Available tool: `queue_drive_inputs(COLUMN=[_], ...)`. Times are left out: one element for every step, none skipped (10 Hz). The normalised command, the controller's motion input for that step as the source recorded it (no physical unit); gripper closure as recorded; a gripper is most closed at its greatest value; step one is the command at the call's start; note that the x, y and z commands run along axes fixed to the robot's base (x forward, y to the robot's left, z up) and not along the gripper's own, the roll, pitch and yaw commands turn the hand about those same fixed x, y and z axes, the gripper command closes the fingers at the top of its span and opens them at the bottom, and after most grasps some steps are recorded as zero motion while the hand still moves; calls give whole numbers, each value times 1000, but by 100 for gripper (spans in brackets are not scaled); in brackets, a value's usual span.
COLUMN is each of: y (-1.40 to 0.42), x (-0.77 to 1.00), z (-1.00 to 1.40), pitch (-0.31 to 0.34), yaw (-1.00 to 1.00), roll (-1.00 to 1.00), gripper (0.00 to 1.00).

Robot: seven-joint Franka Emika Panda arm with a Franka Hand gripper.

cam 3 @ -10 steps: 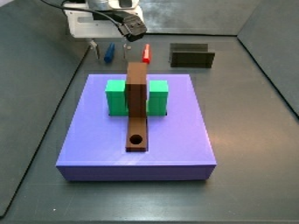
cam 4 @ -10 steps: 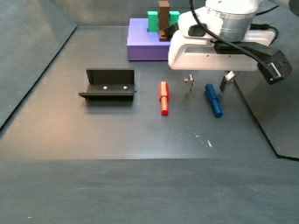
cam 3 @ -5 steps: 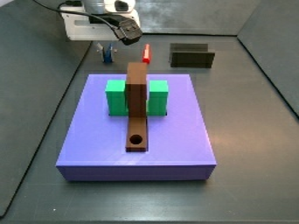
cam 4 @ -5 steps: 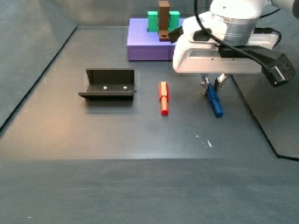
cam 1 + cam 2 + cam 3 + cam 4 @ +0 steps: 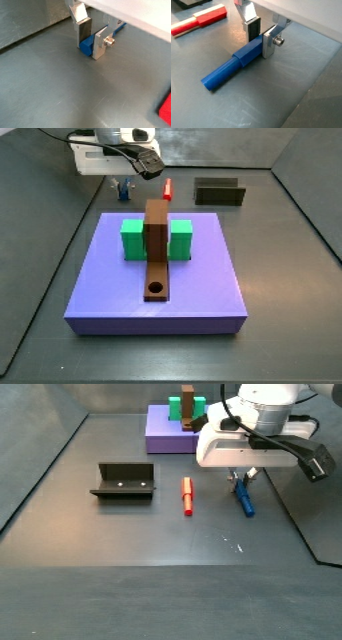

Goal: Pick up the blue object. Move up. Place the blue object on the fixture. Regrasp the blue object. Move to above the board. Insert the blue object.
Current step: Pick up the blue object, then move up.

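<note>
I have brought the gripper (image 5: pixel 262 36) down since a second ago, and it has held low over the floor for the last half second, its fingers (image 5: pixel 99 44) closed on one end of the blue object (image 5: pixel 233 66). The blue object lies flat on the floor beside the red peg (image 5: pixel 187 495), well away from the fixture (image 5: pixel 122 481) and the board (image 5: pixel 156 281). I judge the descent done, so lifting it should come next.

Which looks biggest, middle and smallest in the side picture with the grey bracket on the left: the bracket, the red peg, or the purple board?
1. Board, though it sits farther away
2. Fixture
3. Red peg

The gripper grips the blue object.
</note>
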Motion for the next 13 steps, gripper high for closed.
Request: queue_drive_inputs(y=[0, 0, 0, 0, 0, 0, 0, 0, 0, 0, -22, -36, -6], x=[0, 0, 0, 0, 0, 0, 0, 0, 0, 0, -32, -68, -34], z=[0, 0, 0, 0, 0, 0, 0, 0, 0, 833, 799, 711, 388], pitch=[0, 0, 0, 0, 0, 0, 0, 0, 0, 0, 24, 62, 49], yaw=[0, 0, 0, 0, 0, 0, 0, 0, 0, 0, -62, -67, -39], roll=[0, 0, 0, 0, 0, 0, 0, 0, 0, 0, -5, -13, -11], gripper=[100, 100, 100, 100, 100, 100, 100, 100, 100, 100, 100, 100, 100])
